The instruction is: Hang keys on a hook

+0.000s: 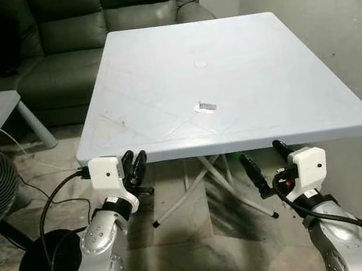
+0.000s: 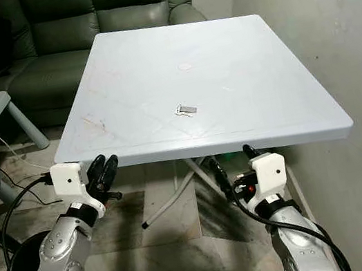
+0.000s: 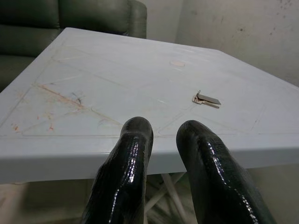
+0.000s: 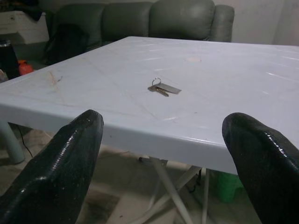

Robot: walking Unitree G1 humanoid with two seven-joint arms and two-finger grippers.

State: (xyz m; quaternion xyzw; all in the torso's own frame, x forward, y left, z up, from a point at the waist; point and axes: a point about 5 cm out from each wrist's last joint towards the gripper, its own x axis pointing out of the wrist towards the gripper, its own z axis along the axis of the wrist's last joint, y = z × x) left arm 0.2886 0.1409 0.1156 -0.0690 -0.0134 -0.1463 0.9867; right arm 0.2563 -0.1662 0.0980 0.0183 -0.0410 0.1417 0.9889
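A: Keys (image 1: 205, 107), on a ring, lie flat near the middle of the white tabletop (image 1: 283, 75), untouched; no hook is to be seen.

B: So it's the reach-and-pick step?

A: I judge so. The right end effector (image 1: 268, 163), spread wide, and the left end effector (image 1: 134, 166), nearly closed and empty, sit below the tabletop's near edge. Next: rise and reach the keys.

B: Any writing?

A: None readable.

1. No text, label, brand, number or sign can be read in any view.
2. The white table (image 1: 245, 61) carries scuffs and moulded lines, no lettering.
3. The keys (image 4: 163, 88) lying on it are too small to show any stamped marking.
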